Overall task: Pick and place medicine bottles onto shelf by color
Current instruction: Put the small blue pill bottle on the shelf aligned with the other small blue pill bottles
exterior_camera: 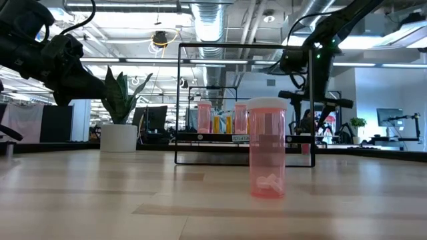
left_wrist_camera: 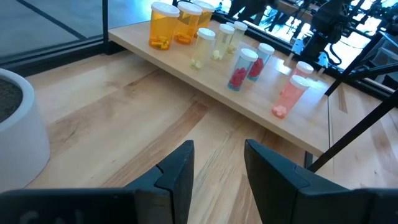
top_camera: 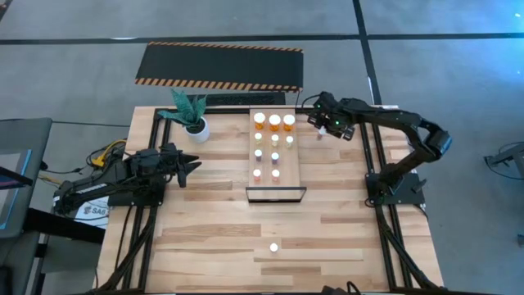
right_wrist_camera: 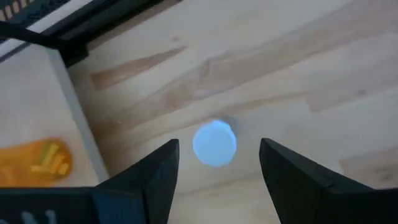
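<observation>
The pale wood shelf (top_camera: 296,164) lies at the table's middle. It carries three orange bottles (top_camera: 274,121) at its far end and smaller yellowish, purple and pink ones (left_wrist_camera: 242,68) nearer. A pink bottle (top_camera: 273,246) stands alone on the near table and fills the low view (exterior_camera: 267,148). My right gripper (top_camera: 322,124) is open, pointing down just right of the shelf's far end. Its fingers hover above a white-capped bottle (right_wrist_camera: 214,144) that stands on the table, without touching it. My left gripper (left_wrist_camera: 217,168) is open and empty, left of the shelf (top_camera: 192,166).
A white pot with a green plant (top_camera: 196,129) stands at the far left, close to my left gripper. A black mat with striped orange edges (top_camera: 219,65) lies beyond the table. The shelf's dark frame (top_camera: 276,195) stands at its near end.
</observation>
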You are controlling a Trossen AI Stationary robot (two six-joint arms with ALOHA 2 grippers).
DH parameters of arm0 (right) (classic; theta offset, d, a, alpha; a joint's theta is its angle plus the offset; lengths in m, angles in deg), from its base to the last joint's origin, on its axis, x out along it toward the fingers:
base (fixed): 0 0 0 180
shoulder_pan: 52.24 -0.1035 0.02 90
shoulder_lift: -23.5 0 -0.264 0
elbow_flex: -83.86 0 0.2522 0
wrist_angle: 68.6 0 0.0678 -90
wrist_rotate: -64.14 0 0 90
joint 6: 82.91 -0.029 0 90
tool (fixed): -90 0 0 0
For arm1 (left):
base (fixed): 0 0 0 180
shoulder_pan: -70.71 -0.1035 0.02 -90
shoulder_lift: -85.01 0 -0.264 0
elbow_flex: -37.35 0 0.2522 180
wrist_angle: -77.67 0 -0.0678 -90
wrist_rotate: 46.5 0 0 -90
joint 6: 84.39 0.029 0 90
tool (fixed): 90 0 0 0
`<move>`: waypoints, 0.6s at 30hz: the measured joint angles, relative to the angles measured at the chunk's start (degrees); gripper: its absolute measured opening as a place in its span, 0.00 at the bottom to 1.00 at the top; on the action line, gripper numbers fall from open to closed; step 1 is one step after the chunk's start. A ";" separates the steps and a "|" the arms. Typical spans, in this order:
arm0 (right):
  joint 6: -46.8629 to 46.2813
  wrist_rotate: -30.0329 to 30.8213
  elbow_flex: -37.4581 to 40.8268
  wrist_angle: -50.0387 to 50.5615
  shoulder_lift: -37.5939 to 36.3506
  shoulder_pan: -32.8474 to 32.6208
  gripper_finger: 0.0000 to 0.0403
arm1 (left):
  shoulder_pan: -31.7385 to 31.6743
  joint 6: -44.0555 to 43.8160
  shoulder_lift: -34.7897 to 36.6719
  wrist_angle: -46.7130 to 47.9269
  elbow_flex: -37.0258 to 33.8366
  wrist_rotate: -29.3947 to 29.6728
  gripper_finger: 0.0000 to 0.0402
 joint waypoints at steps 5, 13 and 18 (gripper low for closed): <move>0.22 -0.72 -0.20 -1.16 5.05 0.49 0.61 | 0.00 0.00 0.01 -0.01 0.01 -0.02 0.32; 3.25 -4.51 -2.50 -2.58 11.90 2.26 0.61 | 0.00 0.00 0.01 -0.01 -0.01 -0.02 0.32; 4.18 -5.96 -2.92 -2.63 12.45 3.43 0.61 | -0.02 0.00 0.00 -0.02 -0.01 -0.02 0.32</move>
